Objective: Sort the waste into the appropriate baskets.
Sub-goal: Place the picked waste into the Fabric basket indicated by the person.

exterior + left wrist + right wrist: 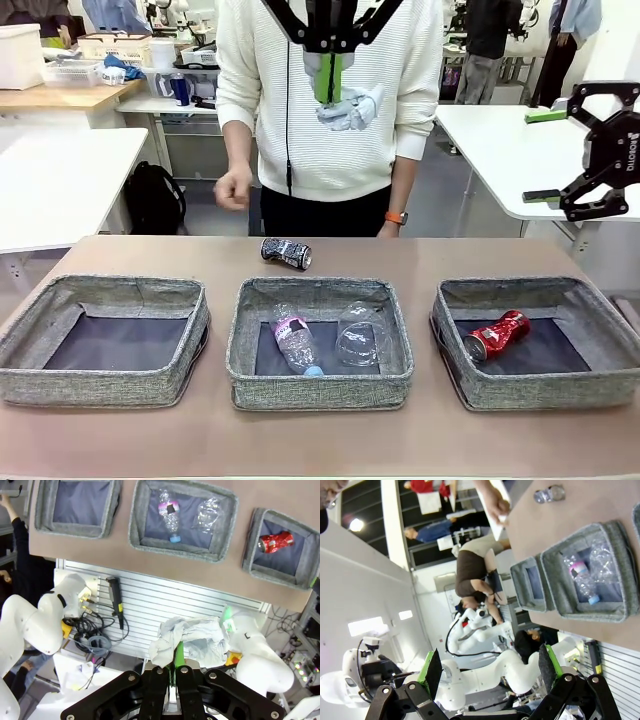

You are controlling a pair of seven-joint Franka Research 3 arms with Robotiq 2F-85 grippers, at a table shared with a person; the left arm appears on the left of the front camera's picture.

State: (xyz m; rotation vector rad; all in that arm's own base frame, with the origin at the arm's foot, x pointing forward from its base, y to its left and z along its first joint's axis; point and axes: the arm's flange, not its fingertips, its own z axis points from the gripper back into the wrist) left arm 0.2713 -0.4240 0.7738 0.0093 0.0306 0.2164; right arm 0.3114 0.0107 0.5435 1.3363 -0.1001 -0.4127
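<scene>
High up at the table's near side, my left gripper (328,85) is shut on a white paper wad (352,108); the left wrist view shows the wad (192,637) bunched around the gripper's (176,656) closed green pads. My right gripper (565,155) hangs open and empty at the right, also seen as my right gripper (490,670). Three grey baskets stand in a row: the left basket (100,385) holds nothing, the middle basket (320,385) holds a clear bottle (293,342) and a clear plastic cup (362,335), the right basket (540,392) holds a crushed red can (497,334). A crushed black-and-white can (287,253) lies on the table behind the middle basket.
A person in a white sweater (330,120) stands at the far edge, one hand (233,188) hanging just above the table. White tables (60,185) flank the far side. Bare tabletop (320,440) runs in front of the baskets.
</scene>
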